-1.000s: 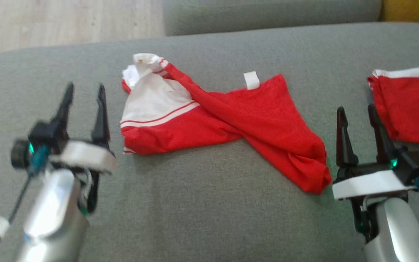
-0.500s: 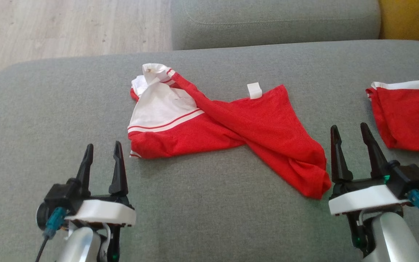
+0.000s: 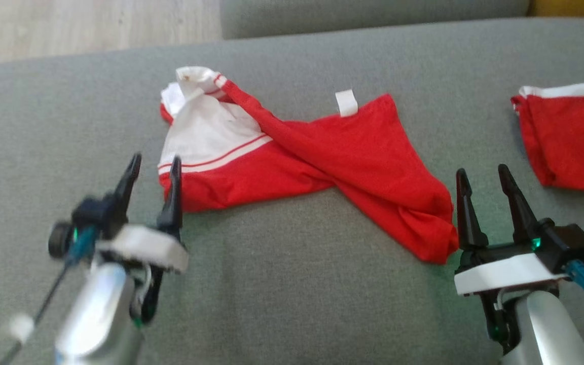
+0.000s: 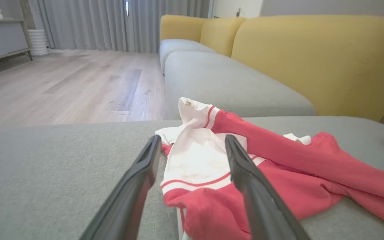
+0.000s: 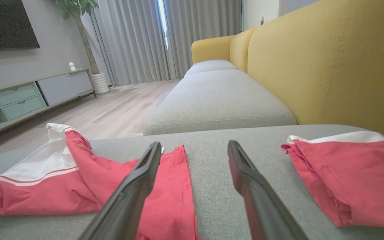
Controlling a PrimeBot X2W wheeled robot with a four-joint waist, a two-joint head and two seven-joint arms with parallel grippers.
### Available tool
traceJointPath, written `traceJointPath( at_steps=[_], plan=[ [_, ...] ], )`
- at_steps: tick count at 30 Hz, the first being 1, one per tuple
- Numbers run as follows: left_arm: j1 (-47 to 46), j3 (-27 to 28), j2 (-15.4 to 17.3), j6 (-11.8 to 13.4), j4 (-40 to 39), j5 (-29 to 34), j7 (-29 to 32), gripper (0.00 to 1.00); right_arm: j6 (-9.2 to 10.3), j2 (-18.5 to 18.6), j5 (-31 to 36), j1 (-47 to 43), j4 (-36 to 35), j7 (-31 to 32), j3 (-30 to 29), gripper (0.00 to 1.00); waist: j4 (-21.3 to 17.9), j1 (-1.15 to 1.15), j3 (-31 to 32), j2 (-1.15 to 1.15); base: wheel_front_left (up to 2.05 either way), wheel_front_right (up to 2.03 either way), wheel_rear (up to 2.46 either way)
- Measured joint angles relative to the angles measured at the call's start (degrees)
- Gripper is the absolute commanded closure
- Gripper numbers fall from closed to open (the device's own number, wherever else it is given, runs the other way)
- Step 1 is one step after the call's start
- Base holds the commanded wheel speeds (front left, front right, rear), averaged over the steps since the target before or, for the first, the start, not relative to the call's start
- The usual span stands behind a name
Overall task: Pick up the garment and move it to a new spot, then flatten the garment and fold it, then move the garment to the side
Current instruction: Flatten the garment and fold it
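Left gripper (image 3: 155, 160) now farther forward, spread, perhaps against the garment (image 3: 363, 157); right gripper (image 3: 482, 170) spread beside its other end.

Garment (image 3: 322, 162) lay across the middle of the seat cushion (image 3: 282, 284), stretched left to right, with a small tab (image 3: 346, 103) at its far edge. Second garment (image 3: 571, 137) lay on the same cushion, well apart to the right. Left gripper (image 3: 154, 163) sat at the garment's near left corner, that corner between its parted fingers; contact unclear. Right gripper (image 3: 482, 172) sat just beside the garment's near right tip, between the two garments. Another cushion (image 3: 363, 15) lay behind the first. Floor (image 3: 69, 25) lay beyond, far left. Backrest (image 5: 328, 66) stood to the right of both cushions.
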State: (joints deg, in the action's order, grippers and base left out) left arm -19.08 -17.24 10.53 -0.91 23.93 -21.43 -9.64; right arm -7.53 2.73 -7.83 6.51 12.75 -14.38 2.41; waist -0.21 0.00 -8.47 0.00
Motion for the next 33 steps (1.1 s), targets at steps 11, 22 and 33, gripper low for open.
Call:
traceJointPath(
  at_steps=[11, 22, 33],
  plan=[
    [-19.7, -4.65, 3.75, -3.19, 14.6, 5.02, 9.61, 0.0, 0.0, 0.0, 0.0, 4.38, -0.92, 0.0, 0.98, 0.0, -2.54, 0.01, -7.47, 0.0, 0.0, 0.0, 0.0],
    [-27.94, -7.01, 4.28, -4.23, 26.16, 7.33, 7.43, 0.0, 0.0, 0.0, 0.0, 5.09, -1.08, 0.0, 0.62, 0.0, -4.9, 0.0, -11.76, 0.0, 0.0, 0.0, 0.0],
    [-32.45, -8.69, 3.26, -5.17, 33.48, 7.36, 4.91, 1.0, 0.0, 0.0, 0.02, 5.9, -1.22, 0.0, 0.49, 0.0, -5.04, 0.0, -12.72, 0.0, 0.0, 0.0, 0.0]
  ],
)
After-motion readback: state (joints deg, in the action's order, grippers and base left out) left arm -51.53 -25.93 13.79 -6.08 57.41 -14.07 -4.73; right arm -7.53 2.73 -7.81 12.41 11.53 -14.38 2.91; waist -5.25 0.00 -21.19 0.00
